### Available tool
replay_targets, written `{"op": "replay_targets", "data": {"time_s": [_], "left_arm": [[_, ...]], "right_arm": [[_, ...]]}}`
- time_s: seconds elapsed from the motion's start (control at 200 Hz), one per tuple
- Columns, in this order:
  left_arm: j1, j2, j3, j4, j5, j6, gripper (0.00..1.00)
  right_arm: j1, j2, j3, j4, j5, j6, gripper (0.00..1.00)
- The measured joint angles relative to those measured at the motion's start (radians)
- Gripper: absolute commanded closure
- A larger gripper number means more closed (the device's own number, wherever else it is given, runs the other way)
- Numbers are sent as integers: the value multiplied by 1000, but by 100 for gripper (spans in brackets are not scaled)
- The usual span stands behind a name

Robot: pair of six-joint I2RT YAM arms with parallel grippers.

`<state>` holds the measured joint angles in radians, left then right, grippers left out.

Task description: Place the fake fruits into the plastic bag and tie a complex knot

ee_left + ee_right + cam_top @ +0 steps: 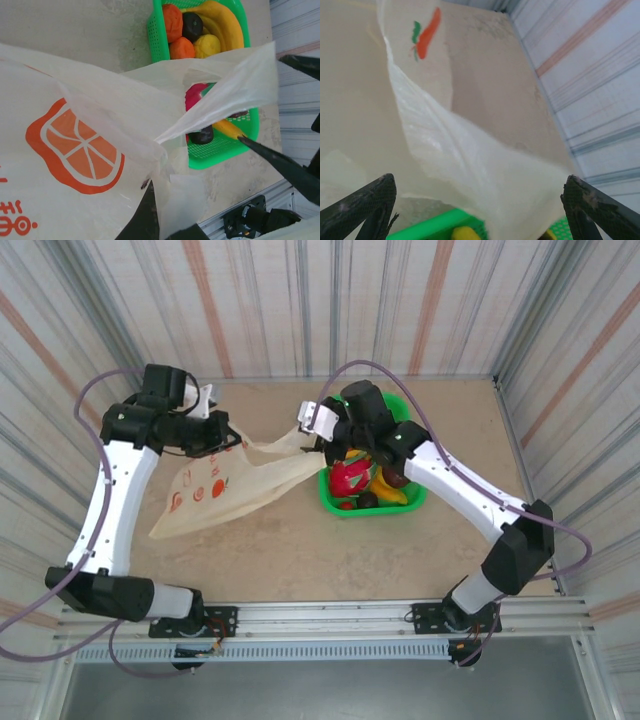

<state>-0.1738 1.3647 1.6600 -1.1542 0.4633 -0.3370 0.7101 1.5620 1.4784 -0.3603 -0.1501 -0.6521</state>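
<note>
Your light is bright, even and diffuse, so shadows on the tabletop are faint. In your right wrist view the plastic bag sits close and blurred, with a pale sheen, and the dark fingers are fairly sharp. The top view is sharp.

white arm links, black joints, trailing purple cables, black textured claw fingers.

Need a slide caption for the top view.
Top view: plastic bag stretched between left gripper and right gripper; fake fruits sit in the green basket.
</note>
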Motion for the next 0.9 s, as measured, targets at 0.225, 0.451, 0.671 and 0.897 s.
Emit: {"op": "replay_targets", "data": {"time_s": [0.225,0.451,0.671,0.897], "left_arm": [[0,-25,-6,0,-1,10,100],[0,-54,-20,0,-20,11,100],[0,-106,-55,-2,-29,19,100],[0,-135,-97,-23,-27,27,100]], "right_arm": [[-37,28,77,18,49,-2,24],[-42,36,77,-5,17,-27,77],[-48,70,161,-62,0,-29,100],[-71,122,299,-60,58,24,100]]}}
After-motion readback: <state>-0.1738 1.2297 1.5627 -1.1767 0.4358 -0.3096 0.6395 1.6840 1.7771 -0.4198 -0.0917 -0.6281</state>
